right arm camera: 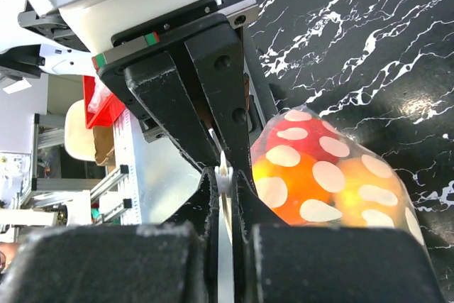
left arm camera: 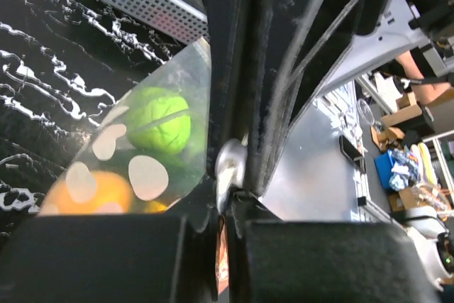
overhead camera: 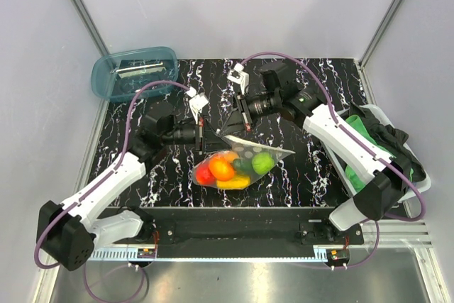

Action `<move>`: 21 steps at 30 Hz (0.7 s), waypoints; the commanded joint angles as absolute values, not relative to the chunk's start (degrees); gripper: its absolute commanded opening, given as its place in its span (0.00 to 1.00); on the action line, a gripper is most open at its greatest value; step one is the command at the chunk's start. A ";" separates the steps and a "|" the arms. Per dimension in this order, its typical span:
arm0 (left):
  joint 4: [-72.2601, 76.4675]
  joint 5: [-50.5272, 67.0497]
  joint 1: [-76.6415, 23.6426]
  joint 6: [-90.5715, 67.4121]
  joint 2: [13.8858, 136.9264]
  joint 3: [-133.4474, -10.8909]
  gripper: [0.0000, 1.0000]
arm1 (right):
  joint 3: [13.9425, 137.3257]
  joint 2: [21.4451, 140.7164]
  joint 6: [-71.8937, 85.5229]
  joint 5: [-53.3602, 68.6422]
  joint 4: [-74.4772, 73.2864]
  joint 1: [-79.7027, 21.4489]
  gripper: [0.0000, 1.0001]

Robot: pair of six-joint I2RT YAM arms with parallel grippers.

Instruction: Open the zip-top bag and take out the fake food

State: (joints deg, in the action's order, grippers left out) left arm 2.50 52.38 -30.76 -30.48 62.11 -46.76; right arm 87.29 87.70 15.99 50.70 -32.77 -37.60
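The zip-top bag (overhead camera: 241,155), clear with pale dots, lies mid-table, its top corner lifted. Inside it is the fake food: red, orange, yellow, dark green and lime green pieces (overhead camera: 263,163). My left gripper (overhead camera: 215,135) and right gripper (overhead camera: 234,124) meet at the bag's raised top edge. In the left wrist view the left gripper (left arm camera: 225,196) is shut on the bag's edge beside the green piece (left arm camera: 162,118). In the right wrist view the right gripper (right arm camera: 225,182) is shut on a small white tab at the bag's edge, beside the red piece (right arm camera: 305,133).
A blue translucent tub (overhead camera: 135,72) stands at the back left corner. A white basket (overhead camera: 418,182) with green and black cloth stands at the right edge, behind my right arm. Grey walls enclose the black marbled table (overhead camera: 319,182).
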 commanded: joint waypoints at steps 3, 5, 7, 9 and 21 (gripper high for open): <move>4.04 46.51 -29.19 -29.09 57.75 -45.80 0.00 | 86.14 83.24 16.79 52.56 -29.44 -36.74 0.00; 5.09 45.79 -28.22 -30.23 55.73 -44.57 0.00 | 84.21 82.01 16.70 52.65 -29.79 -35.60 0.00; 6.85 44.56 -26.90 -31.81 54.59 -42.98 0.00 | 82.19 80.61 15.65 52.82 -30.14 -35.16 0.00; 9.91 44.82 -25.85 -34.09 53.35 -41.84 0.00 | 80.60 79.72 15.03 52.47 -30.67 -34.98 0.00; 4.92 45.78 -16.09 -32.69 52.64 -41.83 0.00 | 66.90 68.30 11.78 45.54 -37.52 -32.79 0.00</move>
State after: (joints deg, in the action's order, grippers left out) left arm 3.01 47.59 -20.97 -33.04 53.15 -41.10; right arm 70.63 74.08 13.65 47.99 -31.90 -33.91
